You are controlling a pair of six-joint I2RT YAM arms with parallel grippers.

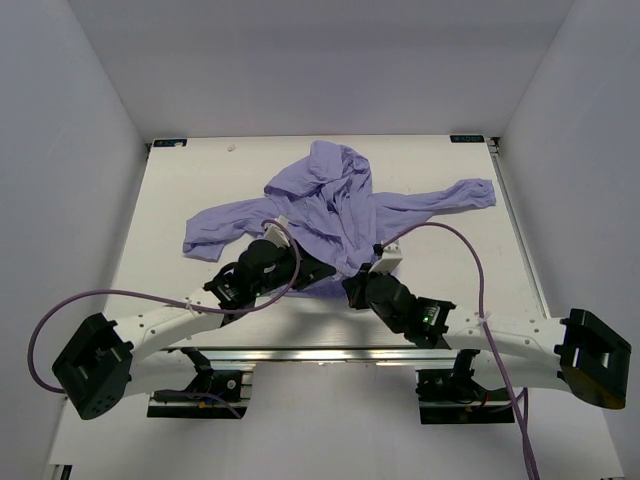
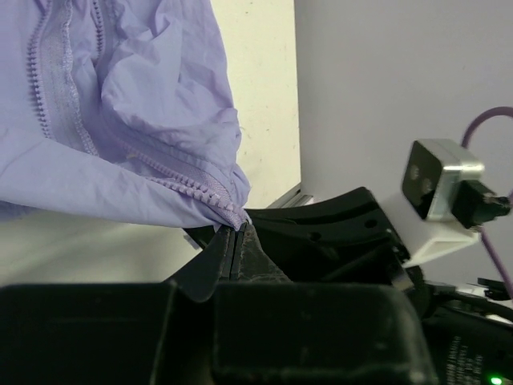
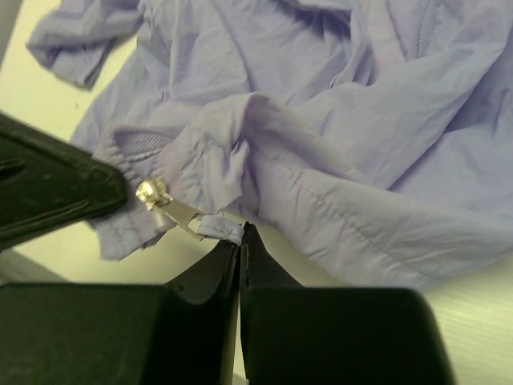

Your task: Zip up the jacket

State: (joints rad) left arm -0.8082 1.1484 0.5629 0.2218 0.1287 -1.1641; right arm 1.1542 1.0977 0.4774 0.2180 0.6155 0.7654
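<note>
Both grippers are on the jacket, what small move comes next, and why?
Probably the right gripper draws the pull tab toward the hood: it pinches that tab, the slider sits at the hem, and the left gripper pinches the jacket's bottom edge as anchor.

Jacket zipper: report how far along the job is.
Done: both grips are set at the hem of the jacket. In hand: the left gripper is shut on the bottom of one toothed edge; the right gripper is shut on the pull tab by the silver slider. Left to do: the teeth lie apart, so the whole zip run remains.
</note>
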